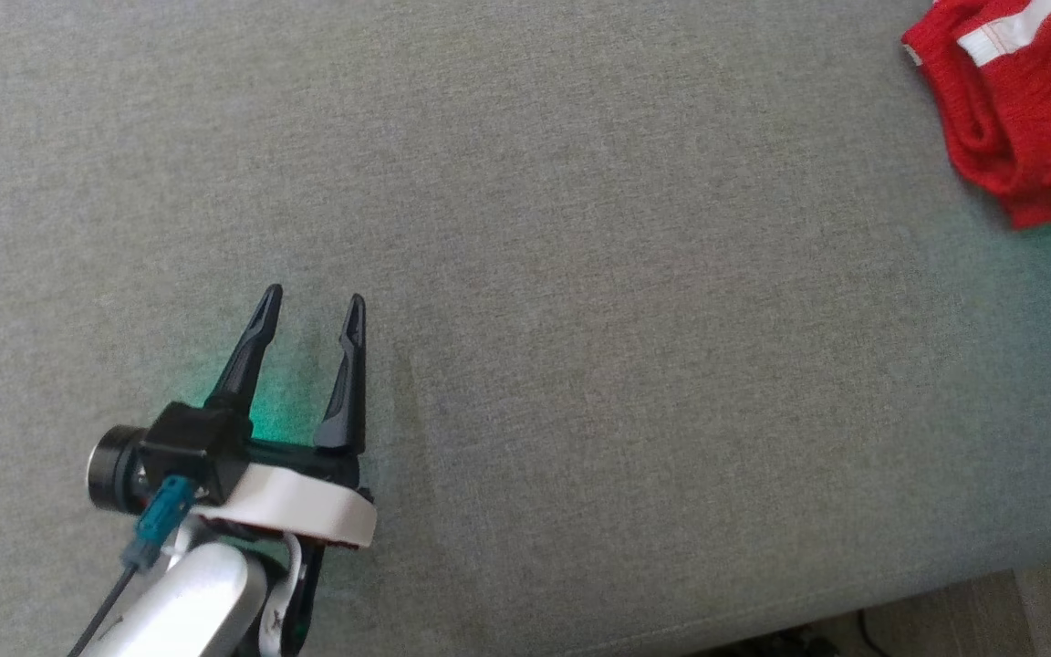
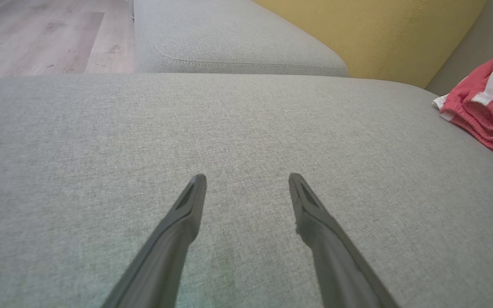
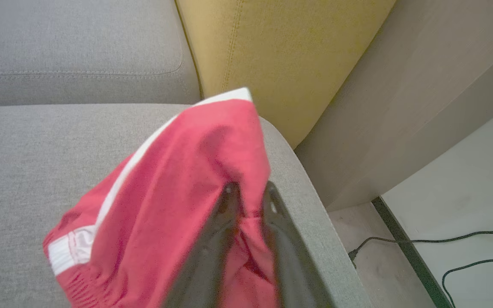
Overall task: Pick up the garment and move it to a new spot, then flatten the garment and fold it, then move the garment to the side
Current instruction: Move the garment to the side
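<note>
Left gripper (image 1: pixel 316 298) jaws are held wide apart, empty, over the sofa cushion (image 1: pixel 580 274). Red garment (image 3: pixel 173 188) is pinched between right gripper (image 3: pixel 250 194) jaws, nearly closed.

Left claw (image 1: pixel 314 297) spread, right claw (image 3: pixel 250 189) pinching garment (image 3: pixel 173 184)

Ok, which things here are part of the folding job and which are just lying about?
Job:
- red garment
- right gripper, a fold of the garment between its fingers
- left gripper, open over the grey seat cushion

Lying about:
- yellow back cushion
- second grey cushion
- black cables
</note>
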You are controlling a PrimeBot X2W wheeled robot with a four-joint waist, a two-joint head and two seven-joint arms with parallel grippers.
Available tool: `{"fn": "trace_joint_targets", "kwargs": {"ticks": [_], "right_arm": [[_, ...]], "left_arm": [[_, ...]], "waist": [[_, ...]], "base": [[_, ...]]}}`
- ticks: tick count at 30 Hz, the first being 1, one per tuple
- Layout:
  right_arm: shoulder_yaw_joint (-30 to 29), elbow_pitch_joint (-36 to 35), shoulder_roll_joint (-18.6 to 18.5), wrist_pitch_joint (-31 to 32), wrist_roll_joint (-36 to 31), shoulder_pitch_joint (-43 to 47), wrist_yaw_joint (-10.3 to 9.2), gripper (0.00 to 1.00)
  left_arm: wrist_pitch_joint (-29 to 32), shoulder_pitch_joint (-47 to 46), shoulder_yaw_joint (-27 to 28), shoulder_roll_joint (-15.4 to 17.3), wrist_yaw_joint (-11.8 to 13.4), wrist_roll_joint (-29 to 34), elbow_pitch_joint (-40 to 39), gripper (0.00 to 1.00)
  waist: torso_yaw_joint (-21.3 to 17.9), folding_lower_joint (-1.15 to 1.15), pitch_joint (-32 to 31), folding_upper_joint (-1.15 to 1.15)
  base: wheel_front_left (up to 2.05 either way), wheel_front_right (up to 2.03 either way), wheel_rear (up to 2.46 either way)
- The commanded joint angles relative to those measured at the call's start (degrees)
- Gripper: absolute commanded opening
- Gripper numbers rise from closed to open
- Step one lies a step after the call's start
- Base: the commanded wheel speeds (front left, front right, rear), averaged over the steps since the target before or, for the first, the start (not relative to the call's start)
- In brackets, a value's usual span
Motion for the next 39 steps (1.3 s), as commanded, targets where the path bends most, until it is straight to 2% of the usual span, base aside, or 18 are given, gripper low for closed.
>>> {"fn": "trace_joint_targets", "kwargs": {"ticks": [1, 9, 15, 23, 28, 33, 39], "right_arm": [[-0.16, -1.71, -0.30, -1.93, -0.71, -1.45, -0.04, 1.00], [3.98, -3.48, 2.84, -6.06, -0.70, -0.81, -0.04, 1.00], [10.24, -6.41, 4.99, -8.18, 0.71, 0.59, -0.04, 1.00], [14.25, -10.35, 11.00, -11.43, 3.80, 5.97, -0.04, 1.00], [14.81, -13.01, 15.01, -13.03, 3.81, 14.04, -0.04, 1.00], [12.20, -17.50, 17.83, -15.20, 0.89, 25.28, -0.04, 1.00], [10.06, -24.17, 19.43, -15.98, -1.85, 38.96, -0.04, 1.00]], "left_arm": [[-0.16, -1.72, 1.69, 1.04, 0.49, 0.62, -1.93, 1.00], [-0.82, -1.99, 1.67, 0.29, 0.34, 0.12, -0.99, 1.00], [-2.17, -1.47, 2.11, -0.54, 0.21, -0.90, 0.21, 1.00], [-5.73, 1.32, 5.16, -1.01, 0.47, -3.88, 3.60, 1.00], [-7.72, 4.77, 7.25, -1.36, 0.44, -6.18, 6.58, 1.00], [-9.02, 9.19, 8.16, -2.65, -0.43, -8.37, 9.71, 1.00], [-9.77, 14.68, 8.86, -2.95, -2.03, -10.16, 12.43, 1.00]], "waist": [[0.04, -0.01, 0.08, 0.00], [0.18, -0.01, -0.94, 0.00], [1.40, -0.01, -4.13, 0.00], [3.97, -0.01, -11.07, 0.00], [5.86, -0.01, -16.16, 0.00], [8.36, -0.01, -21.60, 0.00], [11.13, -0.01, -26.85, 0.00]], "base": [[0.00, 0.00, 0.00], [0.00, 0.00, 0.00], [0.00, 0.00, 0.00], [0.00, 0.00, 0.00], [0.00, 0.00, 0.00], [0.00, 0.00, 0.00], [0.00, 0.00, 0.00]]}}
